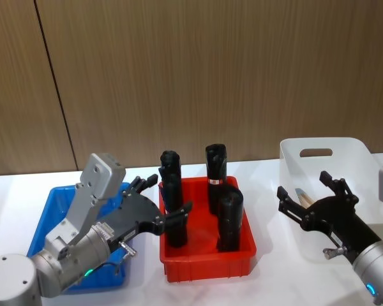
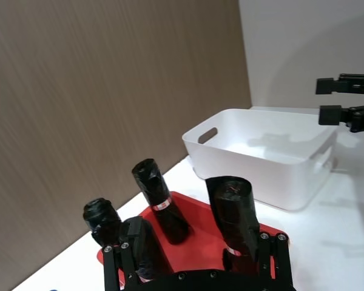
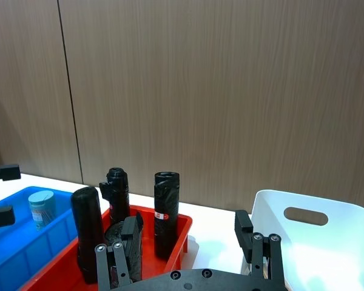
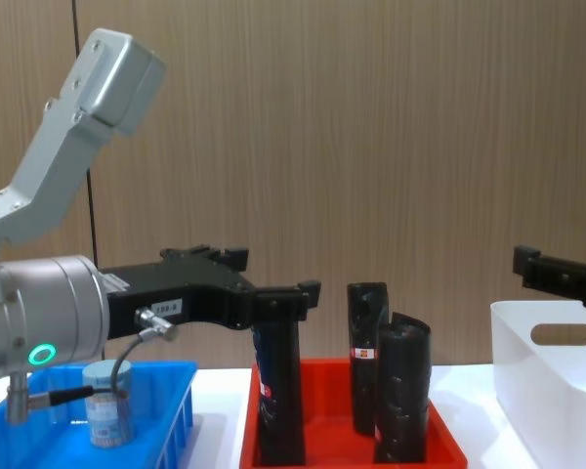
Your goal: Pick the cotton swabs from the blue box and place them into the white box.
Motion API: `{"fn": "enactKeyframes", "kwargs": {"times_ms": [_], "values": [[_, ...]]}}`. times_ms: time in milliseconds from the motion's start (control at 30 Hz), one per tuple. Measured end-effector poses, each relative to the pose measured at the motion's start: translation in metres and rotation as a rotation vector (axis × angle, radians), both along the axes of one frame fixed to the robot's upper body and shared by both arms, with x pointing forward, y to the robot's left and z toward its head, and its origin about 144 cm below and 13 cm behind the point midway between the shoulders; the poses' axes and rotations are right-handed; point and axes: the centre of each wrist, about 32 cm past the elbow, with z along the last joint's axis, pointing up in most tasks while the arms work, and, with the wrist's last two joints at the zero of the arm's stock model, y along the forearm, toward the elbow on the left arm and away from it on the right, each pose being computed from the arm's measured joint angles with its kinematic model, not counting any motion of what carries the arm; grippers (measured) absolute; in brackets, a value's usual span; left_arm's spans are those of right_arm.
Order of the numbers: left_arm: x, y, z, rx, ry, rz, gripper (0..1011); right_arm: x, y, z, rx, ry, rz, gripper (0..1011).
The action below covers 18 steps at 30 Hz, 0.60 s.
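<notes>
The cotton swabs (image 4: 107,403) in the blue box (image 4: 181,410) are judged light, rigid, slick — best pinched across the jar's sides. Left hand (image 1: 171,193) near it and right hand (image 1: 303,185) over the white box (image 1: 357,150) are spread wide, empty.

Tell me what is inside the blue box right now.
One cotton swabs jar stands upright in the blue box. The left arm covers much of its floor in the head view, so more may be hidden.
</notes>
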Motion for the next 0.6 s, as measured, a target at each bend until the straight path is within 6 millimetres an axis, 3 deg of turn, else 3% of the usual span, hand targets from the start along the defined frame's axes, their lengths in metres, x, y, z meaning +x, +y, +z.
{"fn": "enactKeyframes", "kwargs": {"times_ms": [600], "values": [[-0.019, -0.026, -0.003, -0.007, -0.09, 0.171, 1004, 0.0, 0.0, 0.0, 0.0, 0.0, 0.001, 1001]]}}
